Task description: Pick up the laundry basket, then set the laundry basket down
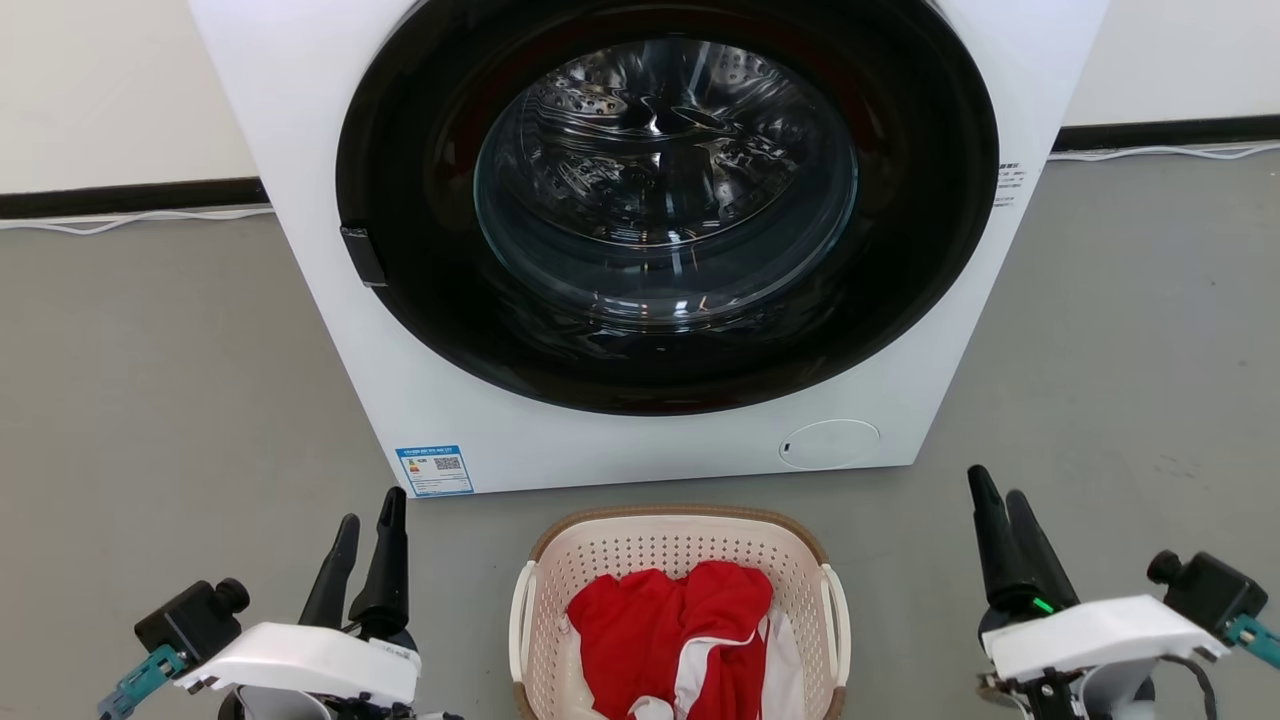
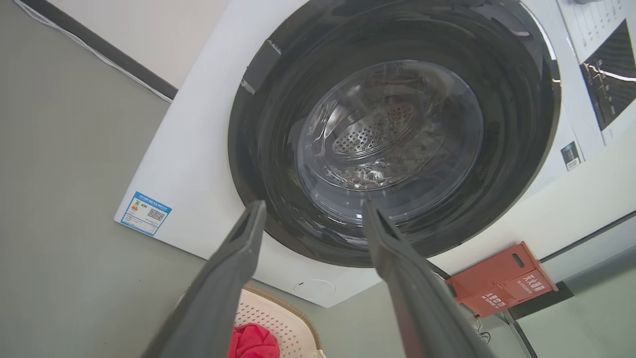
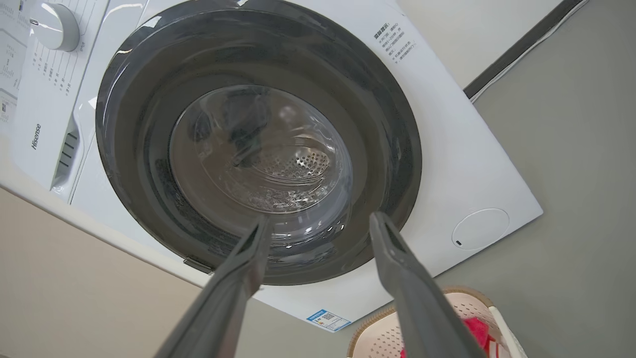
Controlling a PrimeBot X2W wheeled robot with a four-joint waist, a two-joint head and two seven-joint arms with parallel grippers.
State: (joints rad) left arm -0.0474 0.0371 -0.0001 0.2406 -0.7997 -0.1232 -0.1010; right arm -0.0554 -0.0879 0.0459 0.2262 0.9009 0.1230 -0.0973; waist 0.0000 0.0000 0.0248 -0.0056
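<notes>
Standing on the grey floor, the white washing machine takes the 12 o'clock position in the head view, its round dark door shut. The laundry basket sits on the floor at 6 o'clock, just in front of the machine's lower panel and centred between the two arms. Its near end is cut off by the bottom edge of the view. From what shows, I judge its long axis to run 9 to 3, across the view, with the short axis away from the robot.

A heap of red and white clothing lies inside it, below the rim. The left claw is low at 8 o'clock and the right claw low at 4 o'clock. Both are released and grasp nothing — the wrist views show each pair of fingers spread, left and right, aimed up at the machine door rather than at the basket.

The smallest parts matter most: the white loop handles, one on the basket's 9 o'clock side and one on its 3 o'clock side. From the left claw its handle lies at about 4 o'clock; from the right claw the other lies at about 8 o'clock — inward and a little back toward the robot. Each claw is near its own handle but apart from it, and neither arm looks clearly nearer. A two-armed lift would likely need both claws to turn inward and drop to the loops.
</notes>
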